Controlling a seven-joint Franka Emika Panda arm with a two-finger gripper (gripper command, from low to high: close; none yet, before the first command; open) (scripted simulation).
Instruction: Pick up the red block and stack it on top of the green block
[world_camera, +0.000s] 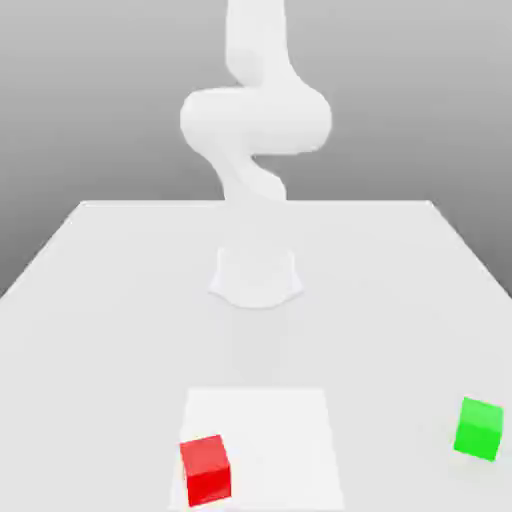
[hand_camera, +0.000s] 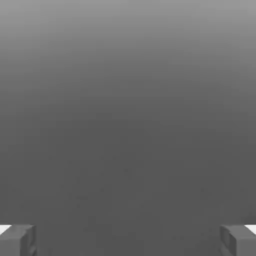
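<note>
Exterior view shows the red block (world_camera: 206, 469) resting on the table (world_camera: 100, 300) close to the table's near edge, on a paler square patch (world_camera: 275, 430) of the surface, toward that view's left; the green block (world_camera: 478, 428) sits well apart from it, also near the near edge, close to the table's corner on that view's right; the white arm (world_camera: 255, 120) rises from its base (world_camera: 256, 277) at the table's middle. Hand view shows the two grey fingers (hand_camera: 17, 240) set wide, with nothing between them, the gripper (hand_camera: 128, 240) looking out at plain grey. Nothing is grasped yet; the pick is not begun. My judgement: the red block looks a rigid, light cube with flat smooth faces, so it should not deform but could slip if pinched off-centre; take it across two opposite vertical sides, at mid-height, the fingers square to those faces; it sits slightly turned against the table edge, so the wrist may need matching rotation.
</note>
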